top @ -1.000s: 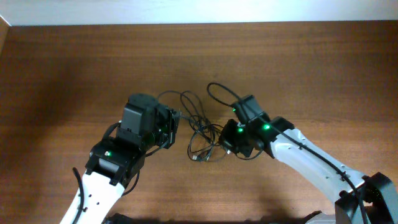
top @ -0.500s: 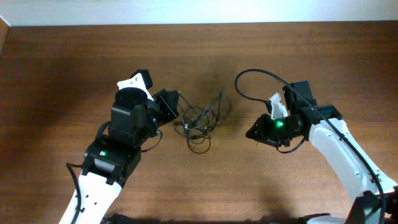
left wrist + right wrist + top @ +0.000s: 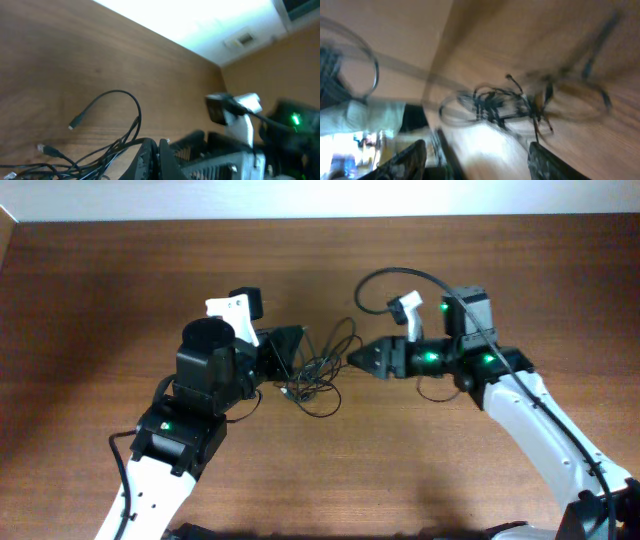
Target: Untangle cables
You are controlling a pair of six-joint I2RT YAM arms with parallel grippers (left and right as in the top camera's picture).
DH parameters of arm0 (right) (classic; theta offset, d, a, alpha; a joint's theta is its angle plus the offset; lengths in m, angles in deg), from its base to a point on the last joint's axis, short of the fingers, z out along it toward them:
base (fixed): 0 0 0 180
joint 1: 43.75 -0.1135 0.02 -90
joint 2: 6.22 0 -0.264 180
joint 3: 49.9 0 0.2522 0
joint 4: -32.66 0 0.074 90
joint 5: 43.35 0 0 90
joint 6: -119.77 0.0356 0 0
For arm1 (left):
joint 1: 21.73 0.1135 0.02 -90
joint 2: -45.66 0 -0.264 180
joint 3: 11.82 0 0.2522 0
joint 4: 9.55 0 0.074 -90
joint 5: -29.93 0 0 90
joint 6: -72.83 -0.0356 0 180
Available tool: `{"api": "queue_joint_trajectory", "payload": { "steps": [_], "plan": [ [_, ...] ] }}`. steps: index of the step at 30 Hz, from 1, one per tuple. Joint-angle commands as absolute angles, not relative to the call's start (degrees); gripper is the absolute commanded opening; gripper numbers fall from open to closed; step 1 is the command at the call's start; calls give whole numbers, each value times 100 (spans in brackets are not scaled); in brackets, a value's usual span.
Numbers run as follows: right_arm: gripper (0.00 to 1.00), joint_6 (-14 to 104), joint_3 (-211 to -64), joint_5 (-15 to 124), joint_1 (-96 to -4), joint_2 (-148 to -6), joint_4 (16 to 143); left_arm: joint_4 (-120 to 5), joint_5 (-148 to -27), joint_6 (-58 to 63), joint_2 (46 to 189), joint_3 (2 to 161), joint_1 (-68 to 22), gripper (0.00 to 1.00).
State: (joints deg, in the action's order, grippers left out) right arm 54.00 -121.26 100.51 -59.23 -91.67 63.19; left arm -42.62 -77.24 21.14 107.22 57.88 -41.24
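my left gripper (image 3: 292, 350) was pinched shut on strands of the cables (image 3: 320, 367), a tangle of thin black loops hanging above the wood-grain table (image 3: 120, 280) and stretched left to right. my right gripper (image 3: 362, 358), fingers spread, hung just beside the tangle's right edge, not touching it.
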Motion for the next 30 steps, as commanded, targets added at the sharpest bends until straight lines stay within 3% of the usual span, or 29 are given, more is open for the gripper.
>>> {"api": "queue_joint_trajectory", "payload": {
  "steps": [1,5,8,9,10,14,15,16,18,19,20,22,26,28,30],
  "plan": [
    [66,6960,-12200,8670,-6601,-9090,6171,-3941,-8531,988,10709,5930,-4106,0],
    [66,8918,-12200,6668,-7357,-9121,6158,-3253,-9326,995,10705,5930,-4106,0],
    [66,9867,-12200,4860,-7499,-9294,7528,-2713,-9676,1014,10434,5930,-4104,0],
    [25,10055,-12200,4607,-7137,-9302,8125,-2684,-9672,1010,10159,5930,-4089,0],
    [4,9880,-12200,4989,-6741,-9294,8269,-2781,-9543,947,9887,5930,-3953,0],
    [4,8053,-12275,5907,-5950,-8793,8147,-3347,-9156,951,9820,5930,-3667,0],
    [4,7176,-12281,6867,-5836,-8601,7893,-3338,-9152,951,9859,5930,-3667,0],
    [11,5928,-12284,7992,-5838,-8376,8011,-3314,-9038,955,9975,5930,-3667,0],
    [13,4416,-12284,8058,-5838,-8124,8361,-3325,-8758,1093,10132,5930,-3667,0],
    [17,4219,-12284,8073,-5840,-8028,8374,-3327,-8631,1106,10172,5930,-3667,0],
    [32,4200,-12284,8075,-5840,-8004,8374,-3325,-8489,1104,10176,5930,-3667,0],
    [47,4687,-12281,8228,-6017,-8120,8232,-3323,-8402,1154,10198,5930,-3667,0],
    [46,7922,-12281,7960,-6767,-8629,6464,-3441,-8424,1167,10196,5930,-3667,0],
    [37,8798,-12281,7960,-7036,-9051,5784,-3546,-8421,1163,10196,5930,-3667,0],
    [34,9008,-12281,7962,-7038,-9180,5760,-3543,-8421,1163,10196,5930,-3667,0]
  ]
}}
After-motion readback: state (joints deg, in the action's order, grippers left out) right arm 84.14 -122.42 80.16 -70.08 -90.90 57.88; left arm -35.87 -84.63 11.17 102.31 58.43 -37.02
